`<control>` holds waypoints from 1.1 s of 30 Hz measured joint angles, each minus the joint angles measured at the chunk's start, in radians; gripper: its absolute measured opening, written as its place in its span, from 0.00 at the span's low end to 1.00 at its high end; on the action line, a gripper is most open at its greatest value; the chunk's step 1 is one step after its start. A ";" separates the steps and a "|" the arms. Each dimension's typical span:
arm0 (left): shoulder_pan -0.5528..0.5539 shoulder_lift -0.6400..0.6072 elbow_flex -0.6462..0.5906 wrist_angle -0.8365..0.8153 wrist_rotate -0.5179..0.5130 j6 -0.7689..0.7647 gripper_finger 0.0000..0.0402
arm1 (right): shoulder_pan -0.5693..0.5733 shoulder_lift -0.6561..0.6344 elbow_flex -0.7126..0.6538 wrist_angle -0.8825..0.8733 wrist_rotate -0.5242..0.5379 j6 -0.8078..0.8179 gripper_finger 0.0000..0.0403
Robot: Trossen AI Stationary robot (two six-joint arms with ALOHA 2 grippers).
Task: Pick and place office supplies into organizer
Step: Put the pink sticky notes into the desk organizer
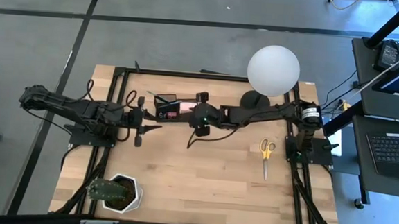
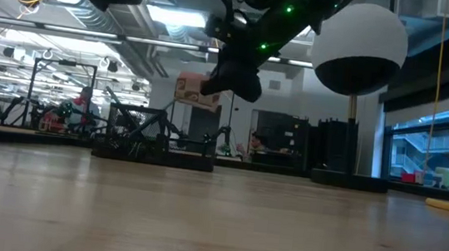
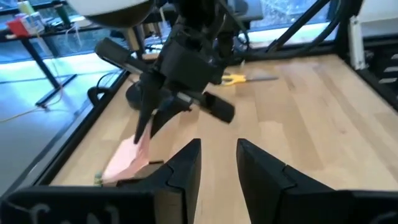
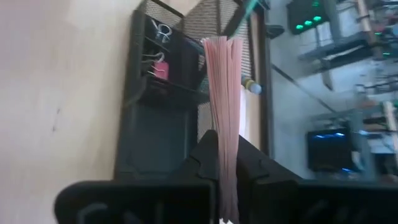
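Closest to the right wrist camera, the right gripper [image 4: 225, 163] is clamped on the pink sticky-note pad [image 4: 225, 93], held edge-on with its pages fanned slightly. Just beyond it lies the black organizer [image 4: 163, 106], with a small pink binder clip and others in one low compartment and a mesh cup section behind

From overhead the right arm reaches from the right edge toward centre frame, gripper [image 1: 185, 111] over the organizer [image 1: 165, 106], pad showing pink [image 1: 174, 113] at the organizer's right end. Left gripper [image 1: 142, 122] sits centre-left, just beside the organizer and below it in frame, fingers apart and holding nothing

Left wrist view: own fingers [image 3: 186, 168] spread at bottom centre, right gripper [image 3: 149, 118] ahead of them gripping the pad [image 3: 127, 158] above the organizer edge [image 3: 140, 180]. Yellow-handled scissors [image 3: 239, 78] lie farther back on the table [image 3: 323, 112]

Scissors [image 1: 266, 156] in the overhead view are right of centre, well apart from the organizer. White plant pot [image 1: 119, 192] at lower left, white globe lamp [image 1: 273, 71] at upper right

Low view: right gripper [image 2: 234, 76] hangs upper centre with the pad [image 2: 197, 91] raised above the tabletop; organizer [image 2: 155, 147] far back, centre-left
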 joint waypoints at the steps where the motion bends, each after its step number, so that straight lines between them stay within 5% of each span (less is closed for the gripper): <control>1: 0.000 0.000 -0.007 0.001 -0.009 0.000 0.24 | -0.006 0.004 0.001 0.001 -0.020 0.007 0.03; 33: 0.000 0.024 -0.017 -0.030 -0.044 0.001 0.24 | -0.129 0.193 0.001 0.144 -0.141 -0.028 0.04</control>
